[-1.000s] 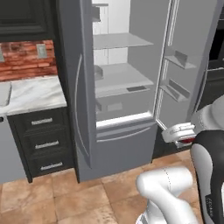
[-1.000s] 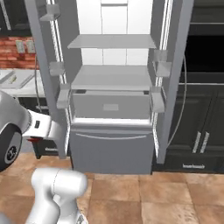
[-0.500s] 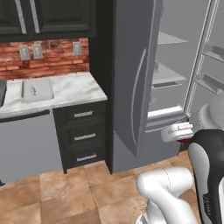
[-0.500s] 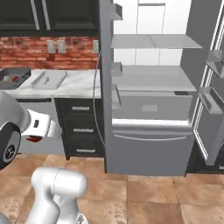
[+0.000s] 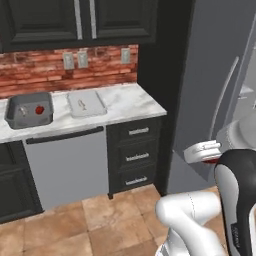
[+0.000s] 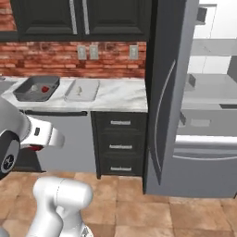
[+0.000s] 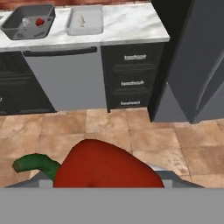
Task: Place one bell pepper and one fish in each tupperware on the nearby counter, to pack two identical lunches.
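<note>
Red bell pepper with a green stem (image 7: pixel 103 166) sits clamped between the gripper's jaws, well apart from the white marble counter (image 5: pixel 125 102). On that counter the deep dark grey tub (image 5: pixel 29 109) holds a small red item and something pale, beside the shallow light grey tray (image 5: pixel 86 103) holding a pale fish (image 7: pixel 81 20).

The white robot arm with dark joints (image 5: pixel 235 190) is folding close to its base, its two-finger gripper (image 7: pixel 105 183) clasping a red bell pepper (image 7: pixel 103 168).
</note>
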Controlling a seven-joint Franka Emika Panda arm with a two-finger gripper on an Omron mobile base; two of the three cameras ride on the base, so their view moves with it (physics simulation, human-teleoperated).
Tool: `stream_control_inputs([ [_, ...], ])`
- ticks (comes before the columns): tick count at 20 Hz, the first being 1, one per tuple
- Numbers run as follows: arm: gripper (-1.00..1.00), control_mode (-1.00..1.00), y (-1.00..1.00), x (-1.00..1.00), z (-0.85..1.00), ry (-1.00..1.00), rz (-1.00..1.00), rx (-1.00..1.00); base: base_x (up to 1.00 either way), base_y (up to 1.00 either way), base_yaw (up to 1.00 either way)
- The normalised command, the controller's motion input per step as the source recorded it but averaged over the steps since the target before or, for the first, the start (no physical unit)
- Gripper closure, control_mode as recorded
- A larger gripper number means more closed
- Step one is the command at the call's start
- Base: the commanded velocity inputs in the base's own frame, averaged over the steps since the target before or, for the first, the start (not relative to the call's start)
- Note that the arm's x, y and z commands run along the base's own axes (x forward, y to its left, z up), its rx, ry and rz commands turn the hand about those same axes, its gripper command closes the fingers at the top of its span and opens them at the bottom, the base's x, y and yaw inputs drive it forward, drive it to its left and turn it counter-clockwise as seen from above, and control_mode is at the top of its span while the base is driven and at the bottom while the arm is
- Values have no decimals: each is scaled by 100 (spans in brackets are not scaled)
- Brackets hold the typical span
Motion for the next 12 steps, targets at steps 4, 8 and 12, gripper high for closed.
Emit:
stream_control_inputs([
  [4,100,100,0,0,0,0,0,0,98,46,0],
  [8,100,100,0,0,0,0,0,0,100,23,0],
  [12,100,100,0,0,0,0,0,0,100,38,0],
])
